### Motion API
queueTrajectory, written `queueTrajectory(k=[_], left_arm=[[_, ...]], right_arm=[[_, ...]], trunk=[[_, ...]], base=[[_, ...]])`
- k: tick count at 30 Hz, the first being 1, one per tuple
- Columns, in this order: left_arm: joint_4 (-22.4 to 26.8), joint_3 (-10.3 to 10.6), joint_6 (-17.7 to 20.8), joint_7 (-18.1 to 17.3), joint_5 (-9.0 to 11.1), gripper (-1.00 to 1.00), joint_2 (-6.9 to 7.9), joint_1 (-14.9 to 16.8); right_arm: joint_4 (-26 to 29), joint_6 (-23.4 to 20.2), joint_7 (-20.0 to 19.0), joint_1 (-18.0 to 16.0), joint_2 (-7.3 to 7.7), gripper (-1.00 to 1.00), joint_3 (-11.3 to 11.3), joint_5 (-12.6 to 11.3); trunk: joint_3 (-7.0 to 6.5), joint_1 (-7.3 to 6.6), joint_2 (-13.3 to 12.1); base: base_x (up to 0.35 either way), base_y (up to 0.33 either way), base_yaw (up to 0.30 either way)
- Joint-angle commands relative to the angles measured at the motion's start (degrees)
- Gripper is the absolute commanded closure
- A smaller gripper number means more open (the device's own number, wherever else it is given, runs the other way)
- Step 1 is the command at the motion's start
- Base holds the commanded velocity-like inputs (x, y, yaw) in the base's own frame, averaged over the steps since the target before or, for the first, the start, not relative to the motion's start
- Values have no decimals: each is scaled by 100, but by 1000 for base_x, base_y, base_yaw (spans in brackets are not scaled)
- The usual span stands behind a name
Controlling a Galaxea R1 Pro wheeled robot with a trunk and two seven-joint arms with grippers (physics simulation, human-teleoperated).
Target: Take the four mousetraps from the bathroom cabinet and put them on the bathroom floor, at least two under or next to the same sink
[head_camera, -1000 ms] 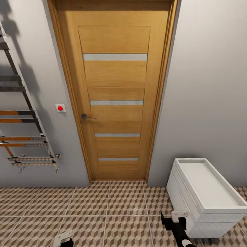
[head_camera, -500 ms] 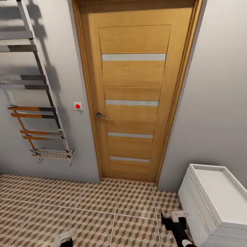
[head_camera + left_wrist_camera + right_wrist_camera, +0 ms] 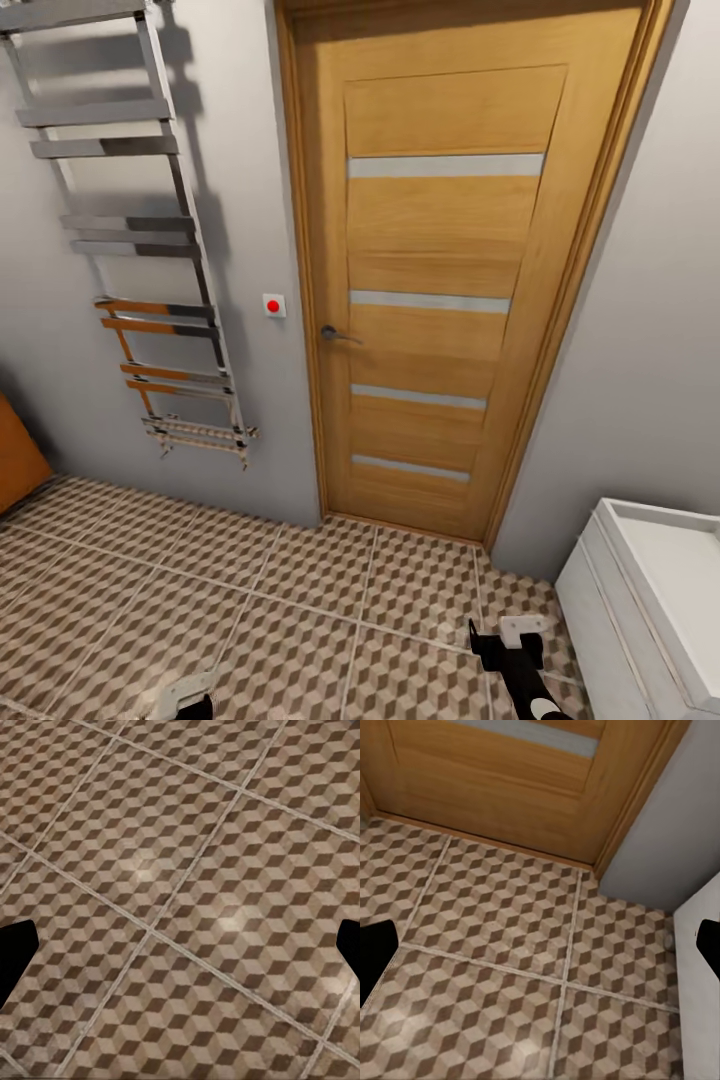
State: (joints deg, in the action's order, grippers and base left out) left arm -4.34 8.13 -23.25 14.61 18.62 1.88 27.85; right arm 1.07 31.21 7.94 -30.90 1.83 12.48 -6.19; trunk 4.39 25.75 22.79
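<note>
The cube-patterned bathroom floor (image 3: 300,610) stretches in front of me. At the head view's left edge an orange-brown wooden corner (image 3: 15,455) shows; it may be the cabinet, but I cannot tell. The mousetraps and the sink are out of view. My left gripper (image 3: 183,698) hangs low over the tiles, and in its wrist view (image 3: 180,949) the dark fingertips (image 3: 15,952) stand wide apart with nothing between them. My right gripper (image 3: 508,640) is also open over bare floor (image 3: 540,945), close to the white unit.
A shut wooden door (image 3: 440,290) with a lever handle (image 3: 335,333) stands straight ahead. A chrome towel rail (image 3: 150,270) hangs on the grey wall to its left, and a red button (image 3: 273,305) sits between them. The white tray-topped unit (image 3: 650,600) is at the lower right.
The whole view has swung to the left: the door and the white unit slid rightward in the picture, and the towel rail and orange-brown corner came in. Both grippers keep their pose.
</note>
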Motion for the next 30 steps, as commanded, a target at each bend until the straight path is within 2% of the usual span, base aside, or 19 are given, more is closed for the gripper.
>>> queueTrajectory(k=[1, 30], left_arm=[[-23, 48, -30, 9, 32, -100, -4, 12], [-23, 47, -30, 10, 32, -100, -4, 14]], right_arm=[[-2, 17, 6, -4, 1, -100, 53, -57], [-2, 16, 6, -4, 1, -100, 53, -57]], trunk=[[13, 4, 13], [13, 4, 13]], base=[[0, 0, 257], [0, 0, 257]])
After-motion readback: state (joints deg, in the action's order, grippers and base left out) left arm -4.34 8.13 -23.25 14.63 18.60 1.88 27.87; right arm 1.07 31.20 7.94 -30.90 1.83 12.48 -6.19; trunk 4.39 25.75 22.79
